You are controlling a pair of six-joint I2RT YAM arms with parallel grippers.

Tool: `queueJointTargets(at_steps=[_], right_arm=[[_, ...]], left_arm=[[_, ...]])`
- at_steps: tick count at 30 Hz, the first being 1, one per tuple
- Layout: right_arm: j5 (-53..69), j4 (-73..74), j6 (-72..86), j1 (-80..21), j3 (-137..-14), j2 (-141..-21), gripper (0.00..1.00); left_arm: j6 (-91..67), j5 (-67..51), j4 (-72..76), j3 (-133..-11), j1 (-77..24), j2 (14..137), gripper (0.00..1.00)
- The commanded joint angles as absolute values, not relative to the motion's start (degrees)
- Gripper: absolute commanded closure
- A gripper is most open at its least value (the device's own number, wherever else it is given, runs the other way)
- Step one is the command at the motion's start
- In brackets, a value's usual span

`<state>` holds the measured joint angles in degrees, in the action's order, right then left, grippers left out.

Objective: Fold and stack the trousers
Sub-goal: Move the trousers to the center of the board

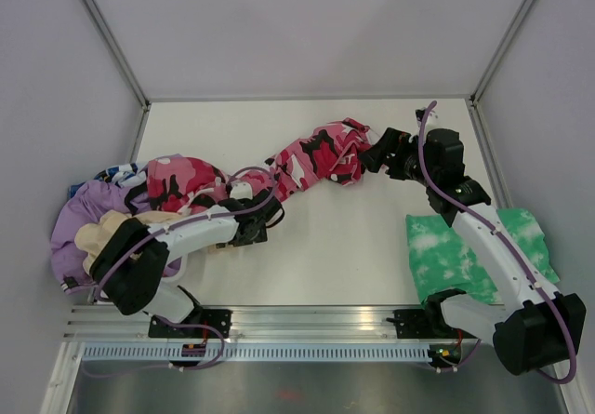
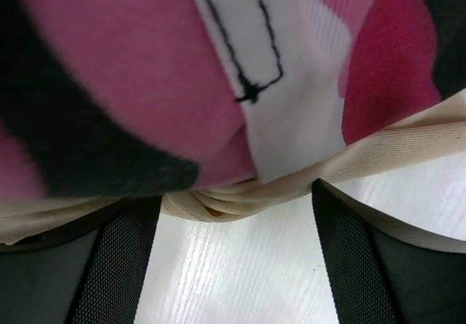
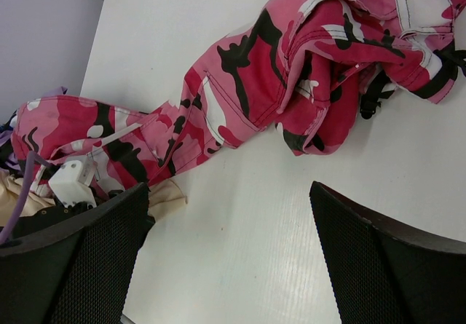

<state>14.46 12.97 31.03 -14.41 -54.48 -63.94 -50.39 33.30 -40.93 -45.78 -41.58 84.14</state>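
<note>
Top external view shows you the camouflage trousers (image 1: 307, 167) strung out in a rumpled band across the table (image 1: 325, 256). They run from the heap of lilac garment (image 1: 70, 233) and beige garment (image 1: 98, 237) at the left to your right gripper (image 1: 370, 158) at the far end. Your left gripper (image 1: 263, 217) sits at the band's near edge, beside the heap. A green-and-white tie-dye garment (image 1: 446, 256) lies beneath the right arm.

Left wrist view: your fingers (image 2: 120, 266) stand wide apart, gripping nothing. Pink-and-black trouser cloth fills the frame just beyond them, with a beige fold bunched along its lower edge and bare table between the fingers.

Right wrist view: fingers (image 3: 378, 258) spread wide here too, with only white tabletop between them. The trousers lie ahead, crumpled at the upper right and trailing off to the left.
</note>
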Motion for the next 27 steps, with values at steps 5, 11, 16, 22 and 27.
queueJointTargets(at_steps=[5, 11, 16, 22, 27], right_arm=[[14.50, 12.13, 30.94, -14.59, -55.99, -64.07, 0.02], [13.10, 12.74, 30.76, -14.59, -55.54, -63.11, 0.02], [12.39, 13.10, 30.58, -14.59, -55.29, -62.84, 0.02], [15.64, 8.62, 33.75, -14.59, -54.49, -65.83, 0.02], [17.66, 6.86, 35.16, -14.59, -54.40, -67.06, 0.02]], left_arm=[[-49.48, 34.01, -36.20, -47.28, -41.22, 85.52, 0.39], [-50.89, 35.16, -42.09, -49.83, -41.04, 78.70, 0.98], [-40.81, 32.51, -45.70, -55.71, -41.05, 59.53, 0.98], [-36.12, 48.37, -59.21, -78.11, -38.32, 53.17, 0.98], [-37.64, 60.38, -64.34, -86.31, -24.67, 56.16, 0.98]])
